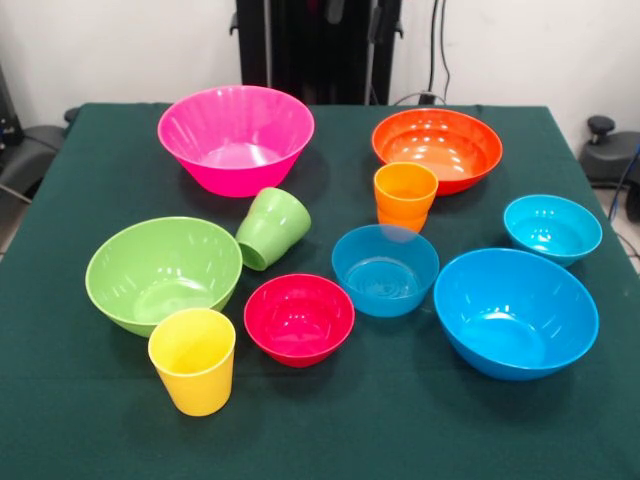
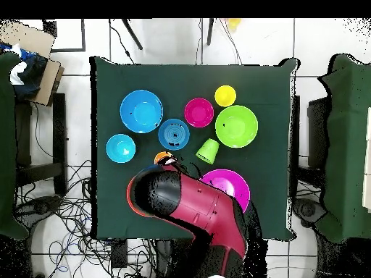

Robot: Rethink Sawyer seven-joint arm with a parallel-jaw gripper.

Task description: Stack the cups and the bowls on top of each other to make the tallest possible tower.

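Note:
All bowls and cups stand apart on the green table, none stacked. The pink bowl [image 1: 235,140] [image 2: 230,184] and orange bowl [image 1: 437,148] are at the back. The orange cup [image 1: 405,195] [image 2: 162,156] stands upright by the orange bowl. The green cup [image 1: 272,228] [image 2: 208,151] lies tipped beside the light green bowl [image 1: 163,272] [image 2: 236,126]. In front are the yellow cup [image 1: 192,360] [image 2: 225,95], red bowl [image 1: 299,318] [image 2: 198,112], middle blue bowl [image 1: 385,268] [image 2: 174,134], small cyan bowl [image 1: 552,228] [image 2: 120,148] and large blue bowl [image 1: 515,312] [image 2: 141,111]. The arm [image 2: 185,203] hides the orange bowl from overhead. The gripper shows from overhead.
The green cloth [image 1: 80,420] covers the table to its edges. Dark equipment stands stand at both sides of the table, and cables [image 2: 80,217] lie on the floor near the robot's base.

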